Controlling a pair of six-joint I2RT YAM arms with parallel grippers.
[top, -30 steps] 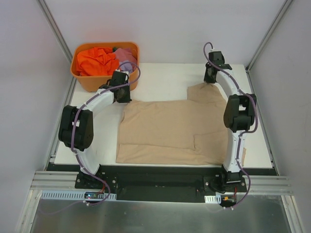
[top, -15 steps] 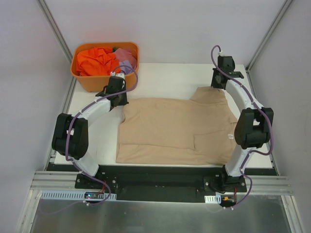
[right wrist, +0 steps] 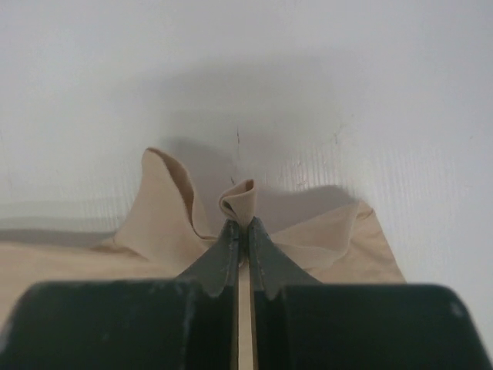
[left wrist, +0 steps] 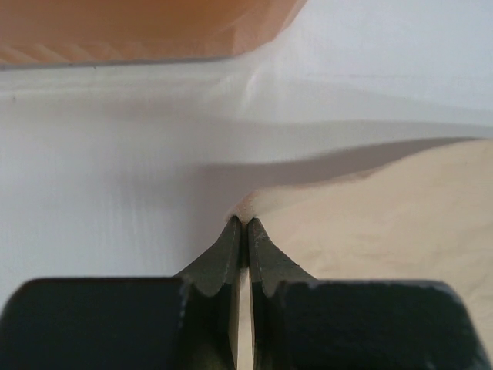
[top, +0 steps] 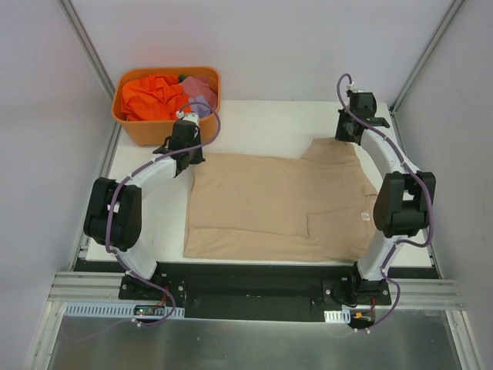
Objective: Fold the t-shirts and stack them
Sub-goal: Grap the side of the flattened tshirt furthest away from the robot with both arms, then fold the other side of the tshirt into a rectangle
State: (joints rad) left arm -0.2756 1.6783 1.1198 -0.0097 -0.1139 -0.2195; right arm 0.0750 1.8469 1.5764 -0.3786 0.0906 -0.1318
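The beige t-shirt [top: 273, 204] lies spread on the white table. My left gripper [top: 189, 156] is shut on its far left corner, and the pinched cloth edge [left wrist: 248, 210] shows at the fingertips in the left wrist view. My right gripper [top: 344, 139] is shut on the far right sleeve, with a small fold of beige cloth [right wrist: 240, 199] sticking out past the tips. An orange t-shirt [top: 152, 96] and a lilac-purple t-shirt [top: 199, 89] lie bunched in the orange tub [top: 166, 131].
The orange tub stands at the far left corner of the table, just beyond my left gripper; its wall [left wrist: 139, 31] fills the top of the left wrist view. White table [top: 262, 123] extends behind the shirt. Frame posts stand at both far corners.
The right gripper moved outward and up with the shirt's far edge, while the left barely moved. The right arm swung right, so the sleeve now lies further right.
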